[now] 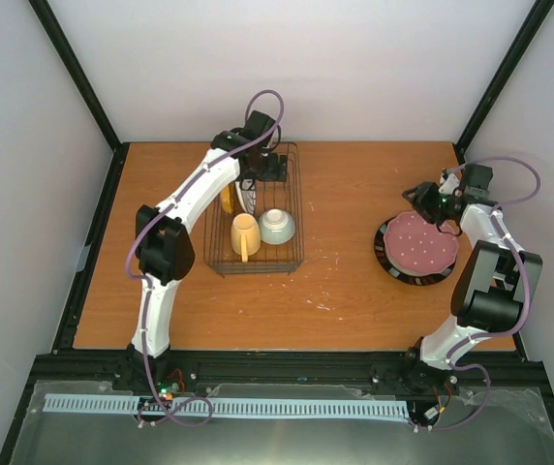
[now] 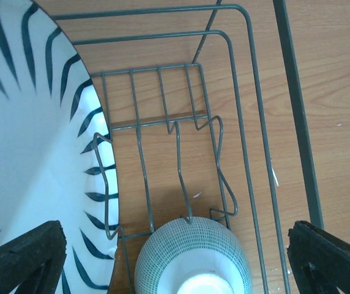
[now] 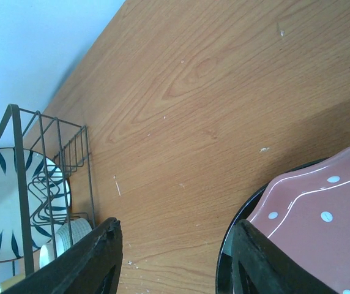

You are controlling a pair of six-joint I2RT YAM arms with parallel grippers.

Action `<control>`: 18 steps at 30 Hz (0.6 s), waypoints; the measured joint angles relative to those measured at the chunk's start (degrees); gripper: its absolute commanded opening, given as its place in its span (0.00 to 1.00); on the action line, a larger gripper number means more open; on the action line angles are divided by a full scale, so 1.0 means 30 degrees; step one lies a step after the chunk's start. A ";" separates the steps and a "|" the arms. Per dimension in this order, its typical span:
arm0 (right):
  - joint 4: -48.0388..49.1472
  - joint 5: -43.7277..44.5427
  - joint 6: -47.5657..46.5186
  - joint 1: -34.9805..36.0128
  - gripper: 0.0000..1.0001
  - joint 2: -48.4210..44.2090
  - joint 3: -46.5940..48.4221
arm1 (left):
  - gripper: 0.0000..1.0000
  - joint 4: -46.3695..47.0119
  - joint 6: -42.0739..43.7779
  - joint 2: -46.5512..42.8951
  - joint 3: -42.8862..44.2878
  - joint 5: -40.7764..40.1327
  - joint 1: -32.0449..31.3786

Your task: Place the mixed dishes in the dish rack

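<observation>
We see our left pincer (image 2: 175, 229) spread wide over the rack (image 1: 299, 203) at eleven o'clock on the worktop (image 1: 335, 291); striped plate (image 2: 28, 153), mug (image 1: 245, 235) and bowl (image 1: 277, 226) sit inside. At three o'clock, our right pincer (image 3: 175, 242) gapes beside the pink plate (image 1: 420, 242) stacked on the black plate (image 1: 415, 278).

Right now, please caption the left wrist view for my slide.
Striped plate standing in the dish rack beside the bowl.

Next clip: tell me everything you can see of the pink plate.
The pink plate is round with a slightly wavy rim and scattered small white dots, glossy-looking. It lies flat, face up, on the black plate, at the right of the table. The open right gripper hovers at its far edge; contact cannot be told.
</observation>
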 measured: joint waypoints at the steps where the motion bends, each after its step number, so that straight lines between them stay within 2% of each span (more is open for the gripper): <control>1: 0.0007 -0.0036 0.0000 0.0000 0.48 0.0000 0.0000 | 1.00 0.0168 -0.0080 -0.0197 -0.0306 -0.0015 0.0095; 6: 0.0000 -0.0102 0.0015 0.0000 0.48 0.0000 0.0000 | 1.00 0.0437 -0.0197 -0.1399 -0.1508 -0.0233 0.0386; 18: 0.0000 -0.0109 0.0022 0.0000 0.48 0.0000 0.0000 | 1.00 0.1362 -0.0350 -0.1858 -0.1523 -0.0342 0.0670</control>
